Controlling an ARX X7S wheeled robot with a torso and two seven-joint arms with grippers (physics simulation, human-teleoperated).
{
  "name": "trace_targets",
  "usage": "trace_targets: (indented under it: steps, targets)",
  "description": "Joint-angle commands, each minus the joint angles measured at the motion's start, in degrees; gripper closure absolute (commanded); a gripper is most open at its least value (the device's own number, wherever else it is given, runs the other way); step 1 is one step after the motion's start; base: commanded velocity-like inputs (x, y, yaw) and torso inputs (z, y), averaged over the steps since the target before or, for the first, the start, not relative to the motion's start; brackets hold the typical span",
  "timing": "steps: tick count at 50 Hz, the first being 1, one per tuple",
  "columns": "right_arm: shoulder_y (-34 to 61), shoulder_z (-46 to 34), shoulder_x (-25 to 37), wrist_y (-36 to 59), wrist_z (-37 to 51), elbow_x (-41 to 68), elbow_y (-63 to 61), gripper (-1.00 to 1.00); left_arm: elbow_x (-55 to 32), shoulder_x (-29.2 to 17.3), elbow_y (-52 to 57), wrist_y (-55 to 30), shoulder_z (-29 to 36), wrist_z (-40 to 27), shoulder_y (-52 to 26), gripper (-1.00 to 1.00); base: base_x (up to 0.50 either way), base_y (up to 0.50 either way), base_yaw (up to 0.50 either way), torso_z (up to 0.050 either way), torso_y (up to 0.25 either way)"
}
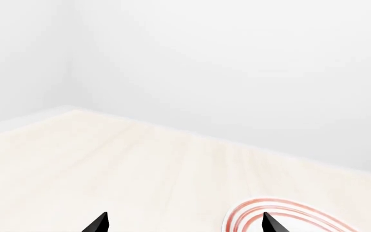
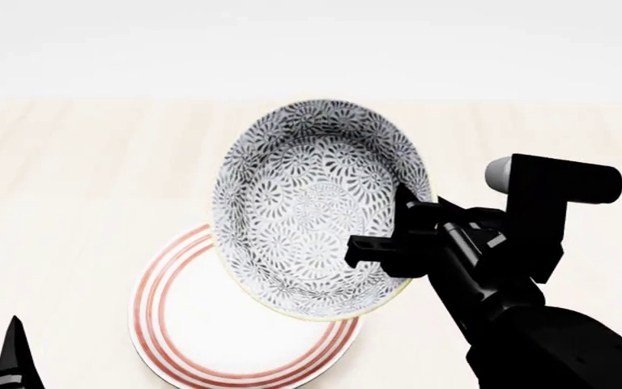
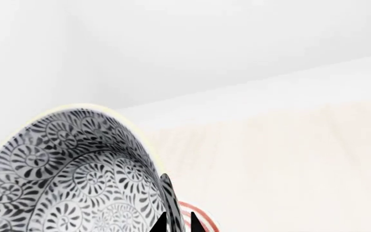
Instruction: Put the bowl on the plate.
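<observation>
Bowl tilted, gripped above plate

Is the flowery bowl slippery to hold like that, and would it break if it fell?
Probably slippery: the bowl looks glazed, and the right gripper pinches only its thin rim, so it hangs tilted. Likely breakable too; it looks ceramic, above the hard plate.

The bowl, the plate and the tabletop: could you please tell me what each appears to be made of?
The bowl looks like glazed ceramic: white with a dense dark grey floral print and a thin yellowish rim. The plate also seems ceramic, smooth white with red rings near its edge. The table appears to be pale, matt wood, with faint grain streaks.
</observation>
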Motion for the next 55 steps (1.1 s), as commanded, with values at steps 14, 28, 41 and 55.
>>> trace_targets:
  steps: [14, 28, 41, 55]
  targets:
    - [11.13, 11.40, -10.16, 1.07, -6.07, 17.96, 35.78, 1.00, -0.47, -0.50, 0.48, 0.06, 0.68, -0.39, -0.04, -1.00, 0.00, 0.00, 0.00, 0.000, 0.001]
    - [21.90, 3.43, -14.52, 0.36, -9.54, 9.92, 53.59, 1.00, -0.96, -0.81, -0.73, 0.83, 0.59, -0.02, 0.16, -1.00, 0.00, 0.00, 0.00, 0.000, 0.000]
    - [31.08, -11.28, -20.55, -9.14, -16.00, -7.36, 70.03, 1.00, -1.16, -1.01, 0.53, 0.81, 1.15, -0.38, 1.15, -1.00, 0.00, 0.00, 0.00, 0.000, 0.001]
    - [30.65, -3.30, -25.19, -13.65, -21.93, -19.75, 79.57, 1.00, -1.78, -1.23, 1.01, 0.93, 1.20, -0.67, 1.63, -1.00, 0.00, 0.00, 0.00, 0.000, 0.000]
